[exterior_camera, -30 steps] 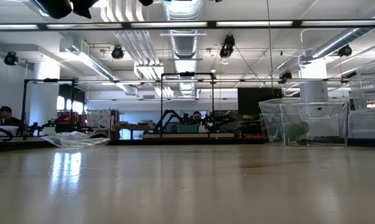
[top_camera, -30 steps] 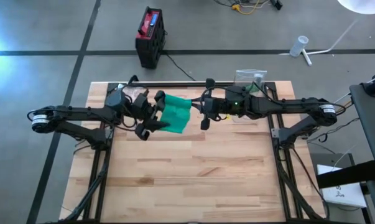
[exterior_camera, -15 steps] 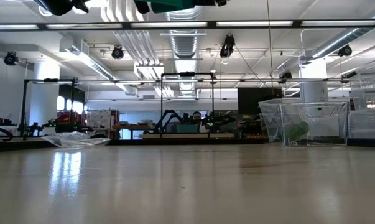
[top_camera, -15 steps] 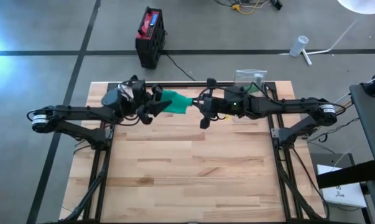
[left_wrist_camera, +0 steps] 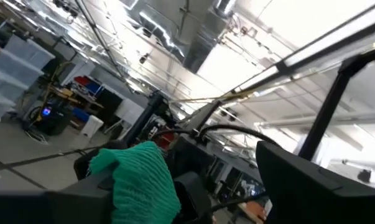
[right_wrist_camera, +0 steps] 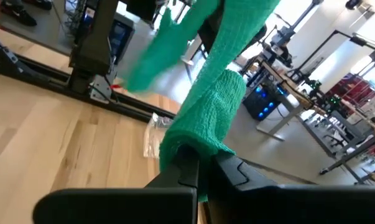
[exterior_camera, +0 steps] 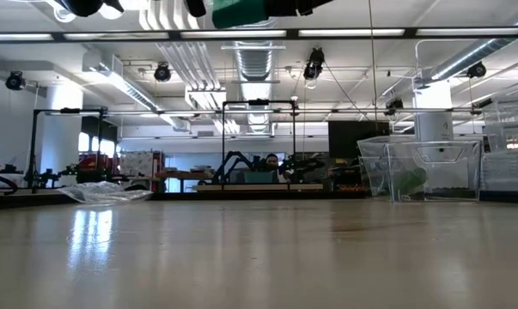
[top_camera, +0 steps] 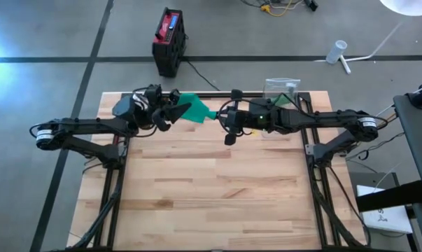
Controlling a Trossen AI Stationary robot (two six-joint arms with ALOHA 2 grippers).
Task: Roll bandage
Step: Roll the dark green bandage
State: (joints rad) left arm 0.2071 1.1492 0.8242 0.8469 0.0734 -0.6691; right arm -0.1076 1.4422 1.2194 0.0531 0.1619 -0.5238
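Bandage [top_camera: 194,109]: green, crinkled — stretched in the air between both arms
Right gripper [right_wrist_camera: 196,163]: clamped on bandage
Left gripper [top_camera: 170,107]: fingers apart — bandage between

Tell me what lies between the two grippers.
High view: the green bandage spans the gap from the left gripper to the right gripper, which is shut on its rolled end.

Bright ceiling strips, tabletop glare, blurred wrist views
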